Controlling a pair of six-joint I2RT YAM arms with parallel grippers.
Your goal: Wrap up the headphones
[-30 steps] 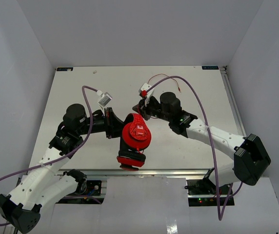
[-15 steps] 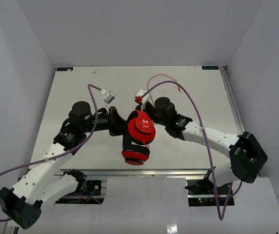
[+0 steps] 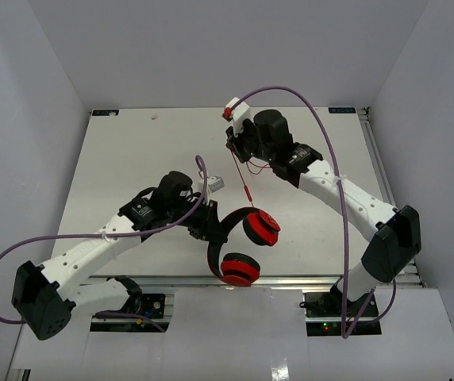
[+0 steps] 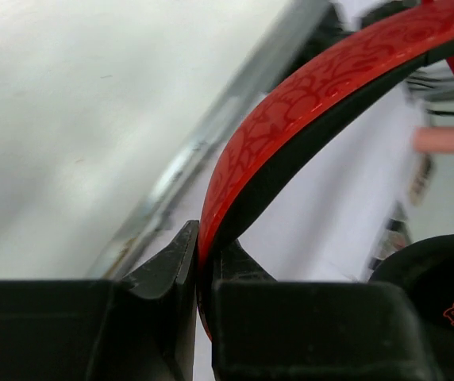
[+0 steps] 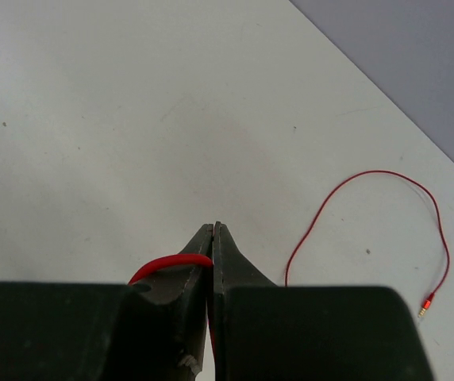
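Note:
The headphones (image 3: 260,228) hang over the table's near edge, both red earcups lying to the right of my left gripper (image 3: 209,228). That gripper is shut on the red, black-lined headband (image 4: 290,103), pinched between its fingertips in the left wrist view (image 4: 203,242). A black ear pad (image 4: 441,294) shows at lower right there. My right gripper (image 3: 233,147) is at the far middle of the table, shut on the thin red cable (image 3: 240,178), which runs straight from it toward the headphones. In the right wrist view the gripper (image 5: 213,230) pinches the cable (image 5: 171,260). The loose end curves across the table to the plug (image 5: 426,303).
The white table (image 3: 132,159) ends in a metal rail (image 3: 290,279) at the near edge, just under the earcups. Thick purple arm cables (image 3: 322,151) arch over both arms. Grey walls close in the left, far and right sides.
My left gripper has carried the headphones right and toward the near edge, and the earcups have swung apart. My right gripper has moved toward the far side, drawing the cable out straight.

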